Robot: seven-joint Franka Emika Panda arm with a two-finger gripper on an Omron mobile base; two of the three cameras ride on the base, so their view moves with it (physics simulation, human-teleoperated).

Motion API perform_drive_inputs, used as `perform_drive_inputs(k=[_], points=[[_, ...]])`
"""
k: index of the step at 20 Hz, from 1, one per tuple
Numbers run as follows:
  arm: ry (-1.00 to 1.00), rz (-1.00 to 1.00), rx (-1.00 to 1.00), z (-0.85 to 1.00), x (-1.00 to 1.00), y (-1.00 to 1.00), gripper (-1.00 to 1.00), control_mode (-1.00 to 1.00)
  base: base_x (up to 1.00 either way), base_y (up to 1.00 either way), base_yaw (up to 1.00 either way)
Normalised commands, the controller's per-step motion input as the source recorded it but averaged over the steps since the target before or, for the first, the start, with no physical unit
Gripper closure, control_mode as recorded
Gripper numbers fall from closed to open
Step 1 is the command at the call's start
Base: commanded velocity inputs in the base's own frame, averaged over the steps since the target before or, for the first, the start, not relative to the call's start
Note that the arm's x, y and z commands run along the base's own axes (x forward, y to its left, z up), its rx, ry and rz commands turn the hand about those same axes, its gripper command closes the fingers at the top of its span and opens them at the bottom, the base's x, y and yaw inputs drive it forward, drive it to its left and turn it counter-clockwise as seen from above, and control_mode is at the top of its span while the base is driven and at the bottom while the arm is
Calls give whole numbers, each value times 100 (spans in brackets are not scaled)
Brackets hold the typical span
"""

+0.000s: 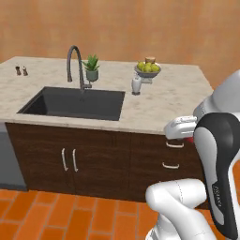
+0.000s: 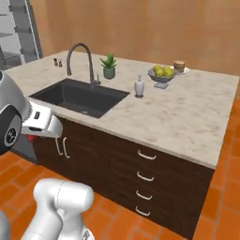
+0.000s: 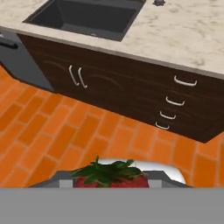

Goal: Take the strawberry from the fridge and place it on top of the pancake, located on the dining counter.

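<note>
The end effector (image 3: 109, 181) is closed on the strawberry (image 3: 110, 178), whose glossy red flesh and jagged green leaf crown sit between the dark finger tips in the hand view; a sliver of red also peeks beside the white wrist in the base views. The arm carries the fruit low, in front of the dining counter (image 1: 168, 101) and below its edge, probably to keep it tucked close while the base travels toward the drop. The landmark here is the sink (image 1: 75, 103), a dark rectangular basin sunk into the beige marbled stone tabletop. Behind and to the right of the sink, near the far edge, stands a grey bowl of yellow-green fruit (image 1: 148, 69), and just behind that the pancake (image 2: 179, 66), a small tan round stack, well apart from the strawberry. Beneath the sink, dark wood cabinet doors carry slim curved metal handles.
</note>
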Motion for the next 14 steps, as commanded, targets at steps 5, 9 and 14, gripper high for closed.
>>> perform_drive_inputs(k=[5,9,14], points=[[0,0,0,0,0,0,100,100,0,-100,44],[0,0,0,0,0,0,100,100,0,-100,44],[0,0,0,0,0,0,100,100,0,-100,47]])
